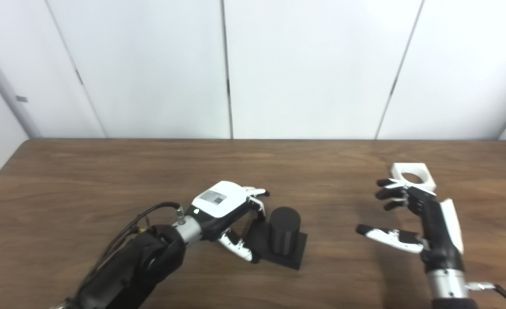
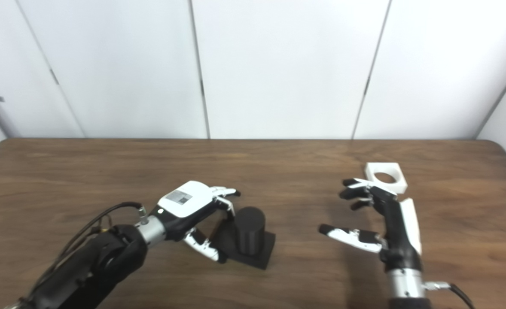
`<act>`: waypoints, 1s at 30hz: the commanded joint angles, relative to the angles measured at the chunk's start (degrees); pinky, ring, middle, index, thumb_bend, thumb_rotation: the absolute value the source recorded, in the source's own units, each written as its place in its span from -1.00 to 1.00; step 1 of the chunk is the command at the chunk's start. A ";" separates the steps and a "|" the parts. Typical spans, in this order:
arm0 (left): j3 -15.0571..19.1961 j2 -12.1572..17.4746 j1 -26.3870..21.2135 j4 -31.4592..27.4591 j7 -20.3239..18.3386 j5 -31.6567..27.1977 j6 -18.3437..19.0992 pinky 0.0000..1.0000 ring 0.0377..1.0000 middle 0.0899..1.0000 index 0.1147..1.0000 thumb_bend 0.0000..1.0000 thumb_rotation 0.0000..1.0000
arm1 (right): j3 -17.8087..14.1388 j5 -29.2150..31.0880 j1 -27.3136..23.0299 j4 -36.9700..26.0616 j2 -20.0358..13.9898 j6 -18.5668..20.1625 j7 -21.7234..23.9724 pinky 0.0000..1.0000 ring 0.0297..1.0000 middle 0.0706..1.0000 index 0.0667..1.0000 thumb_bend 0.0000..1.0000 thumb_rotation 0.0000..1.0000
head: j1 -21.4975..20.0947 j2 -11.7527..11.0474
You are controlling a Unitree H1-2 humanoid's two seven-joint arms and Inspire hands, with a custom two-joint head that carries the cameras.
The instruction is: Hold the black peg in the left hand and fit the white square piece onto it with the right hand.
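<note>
Black and upright, the peg [image 1: 284, 229] stands on its flat square base on the wooden table [image 1: 107, 171], with its long axis vertical. The left hand [image 1: 225, 212] is just beside it on the left, fingers [image 1: 257, 195] and thumb [image 1: 238, 246] spread apart around the base edge; I cannot tell if they touch it. The right hand [image 2: 382, 216] holds nothing, with its fingers apart and its thumb stretched toward the left. The white square piece [image 2: 385, 175] lies flat on the table just behind the right fingertips, its round hole facing up, well apart from the peg.
</note>
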 commanded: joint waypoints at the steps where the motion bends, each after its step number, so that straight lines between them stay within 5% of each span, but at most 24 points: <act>1: -3.11 1.31 2.72 1.15 -5.78 1.81 -1.34 0.58 0.78 0.82 -0.15 0.05 -0.86 | -0.04 0.06 -2.73 -2.96 -0.97 0.68 0.57 -0.01 0.21 0.34 -0.08 0.00 -0.72 | -2.36 0.04; 5: -1.89 3.26 3.09 0.91 -4.20 1.22 -3.82 0.53 0.74 0.79 -0.15 0.05 -0.86 | 0.47 -0.92 -5.18 -6.05 -5.25 6.63 5.62 0.05 0.27 0.41 -0.08 0.00 -0.72 | -9.87 -1.22; 6: -1.64 3.73 3.21 0.79 -3.83 1.28 -4.40 0.52 0.73 0.78 -0.15 0.05 -0.86 | 0.73 -2.15 -6.04 -6.93 -6.65 8.38 6.91 0.08 0.32 0.47 0.28 0.11 -0.72 | -11.18 -1.61; 8: -1.21 4.48 3.41 0.49 -3.82 1.31 -5.23 0.55 0.75 0.78 -0.15 0.05 -0.86 | 1.26 -5.00 -7.86 -8.06 -9.30 10.98 8.81 0.12 0.38 0.54 0.50 0.19 -0.66 | -13.73 -2.70; 12: -0.37 5.43 3.74 -0.08 -4.91 0.67 -5.98 0.57 0.74 0.77 -0.15 0.05 -0.87 | 5.01 -20.41 -12.64 -10.55 -18.22 18.57 17.96 0.20 0.52 0.69 0.70 0.26 -0.45 | -17.96 -4.25; 15: -0.08 5.93 3.89 -0.88 -5.55 0.70 -6.19 0.54 0.71 0.75 -0.15 0.05 -0.87 | 8.49 -30.15 -16.17 -11.83 -24.53 22.62 27.34 0.35 0.69 0.81 0.73 0.42 -0.51 | -21.01 -5.80; 21: 0.16 6.04 4.38 -1.07 -4.85 0.92 -7.48 0.47 0.67 0.72 -0.15 0.05 -0.87 | 10.77 -39.06 -20.04 -10.32 -29.92 23.02 35.26 0.47 0.78 0.84 0.72 0.71 -0.63 | -23.21 -7.84; 30: 1.28 5.78 6.08 1.21 -2.79 0.42 -10.47 0.44 0.67 0.72 -0.15 0.05 -0.87 | 10.83 -42.60 -23.61 -4.19 -32.59 20.81 37.00 0.53 0.87 0.91 0.74 0.79 -0.59 | -23.94 -9.62</act>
